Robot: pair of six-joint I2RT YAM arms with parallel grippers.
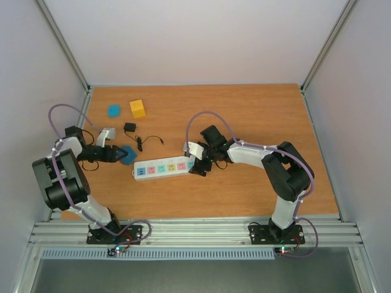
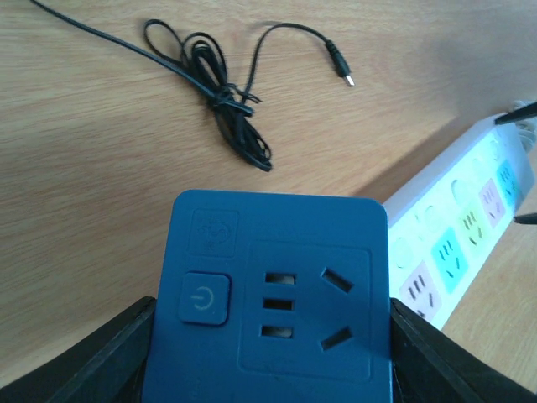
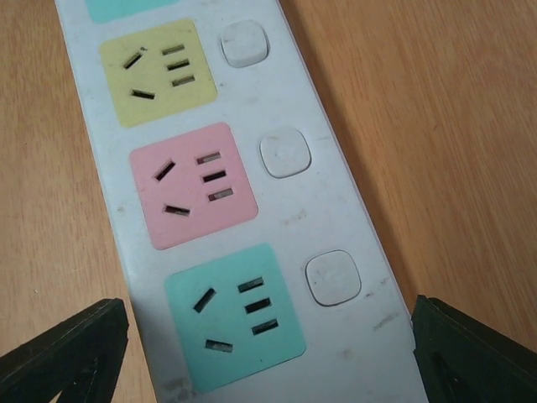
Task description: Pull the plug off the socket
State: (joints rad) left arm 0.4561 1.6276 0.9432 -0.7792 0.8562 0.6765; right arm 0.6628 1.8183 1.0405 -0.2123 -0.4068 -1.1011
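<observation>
The socket, a long white power strip (image 1: 160, 168) with pastel outlet faces, lies flat mid-table. It also shows in the right wrist view (image 3: 277, 210) and in the left wrist view (image 2: 457, 239). All its outlets that show are empty. My left gripper (image 1: 121, 154) is shut on a blue square plug (image 2: 268, 298) with a power button and an outlet face. It holds the plug left of the strip's left end, apart from it. My right gripper (image 1: 199, 165) straddles the strip's right end, its fingers (image 3: 71, 348) open, not yet closed on the strip's long sides.
A black charger (image 1: 130, 127) with a tangled thin cable (image 2: 226, 105) lies behind the strip. A yellow cube (image 1: 138, 108) and a small blue block (image 1: 113, 110) sit at the back left. White walls enclose the wooden table (image 1: 256, 116).
</observation>
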